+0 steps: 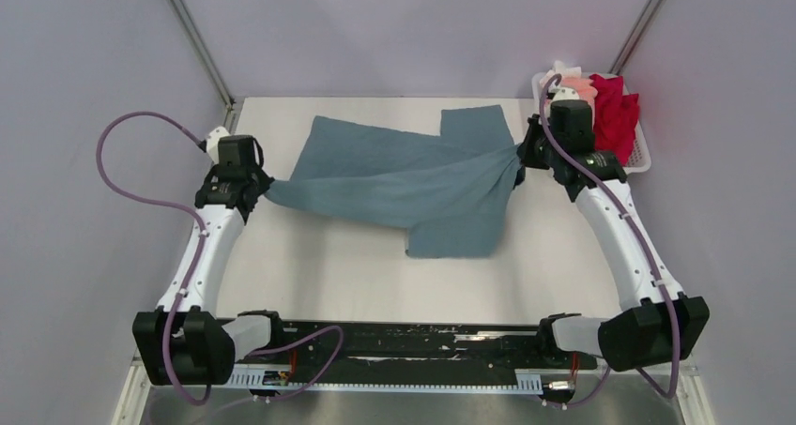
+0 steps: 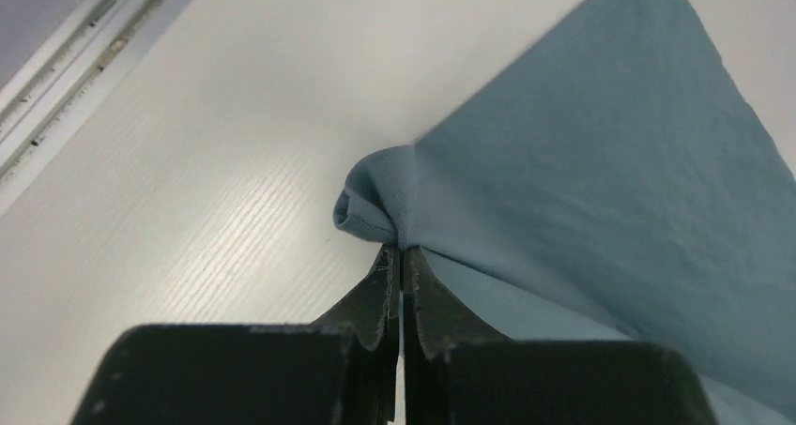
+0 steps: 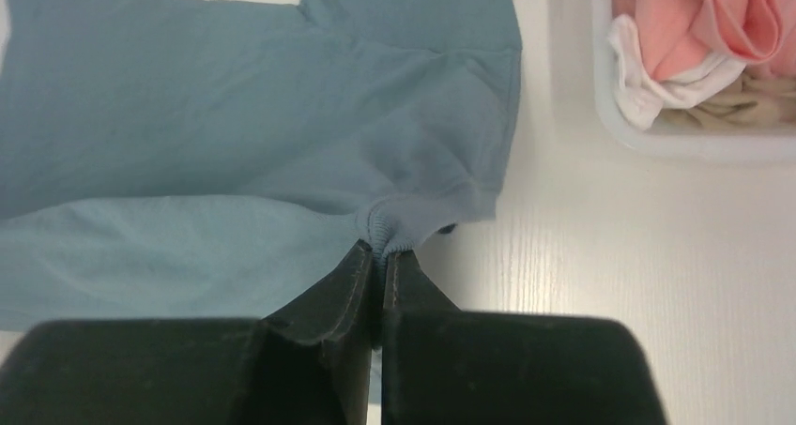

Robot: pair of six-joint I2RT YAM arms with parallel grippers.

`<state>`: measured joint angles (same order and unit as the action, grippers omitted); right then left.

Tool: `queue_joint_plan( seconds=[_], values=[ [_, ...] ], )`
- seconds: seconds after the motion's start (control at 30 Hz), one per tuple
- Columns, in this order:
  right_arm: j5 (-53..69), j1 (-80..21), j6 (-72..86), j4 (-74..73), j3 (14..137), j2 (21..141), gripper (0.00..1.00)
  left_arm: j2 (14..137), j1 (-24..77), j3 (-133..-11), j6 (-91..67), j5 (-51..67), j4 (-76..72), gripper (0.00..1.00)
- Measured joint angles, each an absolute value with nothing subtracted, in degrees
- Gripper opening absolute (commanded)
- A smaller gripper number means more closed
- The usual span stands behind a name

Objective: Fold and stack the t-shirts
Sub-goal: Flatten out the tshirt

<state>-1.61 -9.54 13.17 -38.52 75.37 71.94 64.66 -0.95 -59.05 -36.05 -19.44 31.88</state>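
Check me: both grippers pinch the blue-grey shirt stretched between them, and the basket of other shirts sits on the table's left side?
Not quite. The basket sits at the far right corner of the table, as the top external view shows. Otherwise yes: the left gripper and right gripper both pinch the blue-grey shirt stretched between them.

Soft, even light from above brightens the white counter (image 1: 310, 275), casting only faint shadows. A pale sheen crosses the counter in the left wrist view. Nearest each lens, the dark bodies of the left claw (image 2: 402, 265) and right claw (image 3: 380, 256) blur, while the blue-grey t-shirt (image 2: 610, 162) shows crisp.
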Motion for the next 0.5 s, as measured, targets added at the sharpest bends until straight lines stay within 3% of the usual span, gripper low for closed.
queue_joint_plan(
  seconds=[0.17,0.3,0.37,0.43,0.5],
  values=[
    [-4.58,-9.5,13.19,-38.89,78.11,83.83,0.02,70.81,-0.95,-56.18,-38.06,-18.48,30.06,0.0],
    [-7.07,-9.28,13.34,-37.6,85.38,100.9,0.07,79.85,-0.97,-57.63,-38.83,-18.48,27.94,0.0],
    [-8.69,-9.26,13.82,-36.75,88.68,108.66,0.23,85.23,-0.97,-58.89,-39.16,-18.48,27.73,0.0],
    [-10.24,-9.23,14.76,-36.62,90.83,114.17,0.54,88.73,-0.99,-59.13,-39.38,-18.5,27.68,0.0],
    [-10.83,-9.19,15.73,-36.64,91.59,116.75,0.74,90.48,-1.02,-59.13,-39.62,-18.39,28.12,0.0]
  ],
)
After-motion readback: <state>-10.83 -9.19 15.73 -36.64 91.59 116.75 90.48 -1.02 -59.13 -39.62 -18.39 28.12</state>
